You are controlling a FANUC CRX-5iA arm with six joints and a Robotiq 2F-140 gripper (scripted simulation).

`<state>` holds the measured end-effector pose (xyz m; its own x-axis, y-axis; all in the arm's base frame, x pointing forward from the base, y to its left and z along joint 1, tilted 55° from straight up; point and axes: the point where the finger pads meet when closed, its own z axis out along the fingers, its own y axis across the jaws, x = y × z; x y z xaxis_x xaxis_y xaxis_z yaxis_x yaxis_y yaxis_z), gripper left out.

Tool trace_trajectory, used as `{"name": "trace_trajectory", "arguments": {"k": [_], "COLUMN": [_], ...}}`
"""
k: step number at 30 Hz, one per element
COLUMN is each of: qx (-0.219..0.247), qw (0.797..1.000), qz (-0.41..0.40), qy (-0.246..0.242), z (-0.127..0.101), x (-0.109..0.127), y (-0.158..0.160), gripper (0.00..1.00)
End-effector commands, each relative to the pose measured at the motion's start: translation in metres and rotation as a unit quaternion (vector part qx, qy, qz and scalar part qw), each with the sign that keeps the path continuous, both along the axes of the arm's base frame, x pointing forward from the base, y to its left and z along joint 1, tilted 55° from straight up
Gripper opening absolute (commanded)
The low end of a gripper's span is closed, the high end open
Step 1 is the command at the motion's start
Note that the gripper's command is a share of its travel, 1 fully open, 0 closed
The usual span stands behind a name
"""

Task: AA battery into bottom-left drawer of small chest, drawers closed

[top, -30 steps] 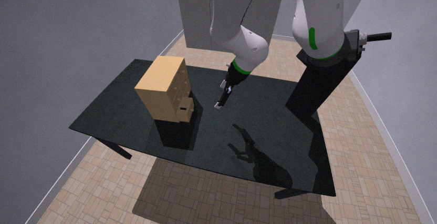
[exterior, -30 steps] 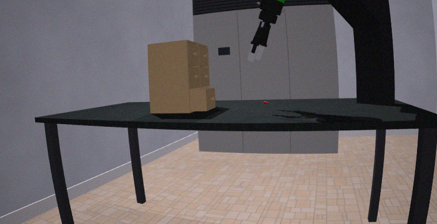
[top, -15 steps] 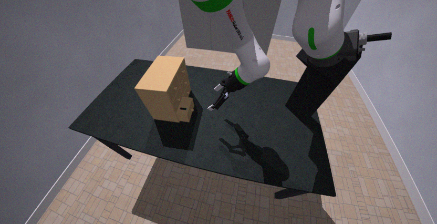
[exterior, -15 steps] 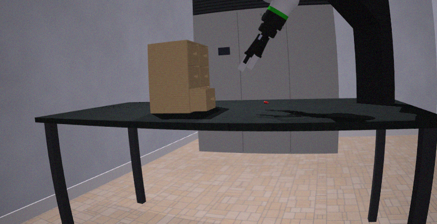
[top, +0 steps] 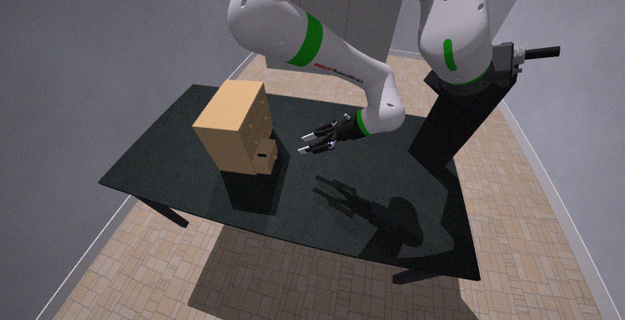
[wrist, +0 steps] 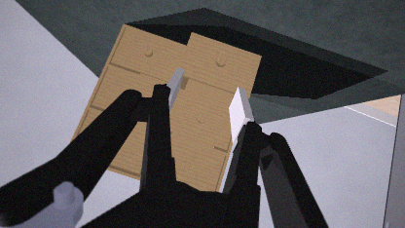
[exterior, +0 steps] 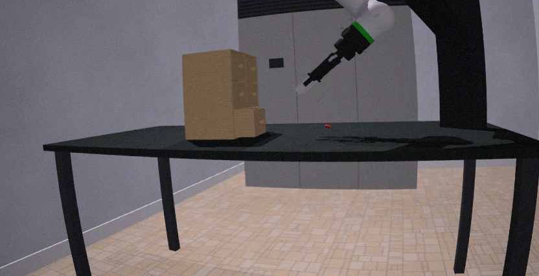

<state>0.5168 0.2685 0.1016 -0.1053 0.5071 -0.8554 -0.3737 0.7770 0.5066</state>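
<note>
The tan small chest point(top: 231, 116) point(exterior: 210, 93) stands on the dark table point(top: 152, 164) point(exterior: 124, 140). Its bottom-row left drawer point(top: 267, 157) point(exterior: 249, 122) point(wrist: 221, 63) is pulled part way out. The other drawers look pushed in. The AA battery point(exterior: 328, 126) is small and red and lies on the table to the right of the chest in the exterior view. My gripper point(top: 305, 143) point(exterior: 303, 87) point(wrist: 207, 89) hangs in the air in front of the drawer fronts, tilted toward them. Its fingers stand part way apart with nothing between them.
The arm's black pedestal point(top: 454, 130) point(exterior: 461, 67) stands at the table's right side. A grey cabinet point(exterior: 376, 85) stands behind the table.
</note>
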Motion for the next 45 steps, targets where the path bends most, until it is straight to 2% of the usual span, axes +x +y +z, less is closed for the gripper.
{"name": "trace_trajectory", "arguments": {"k": [1,4,18,28,30,38,45], "qx": [0.056,0.07,0.07,0.07,0.07,0.07,0.07], "qw": [0.99,0.985,0.985,0.985,0.985,0.985,0.985], "qz": [-0.043,-0.053,-0.053,-0.053,-0.053,-0.053,-0.053], "qy": [-0.12,-0.15,-0.15,-0.15,-0.15,-0.15,-0.15], "z": [0.006,0.006,0.005,-0.001,-0.001,-0.006,-0.009], "x": [0.008,0.008,0.014,0.055,0.055,0.091,0.105], "y": [0.007,0.007,0.012,0.04,0.04,0.065,0.075], "gripper": [0.0,0.0,0.0,0.0,0.0,0.0,0.0]}}
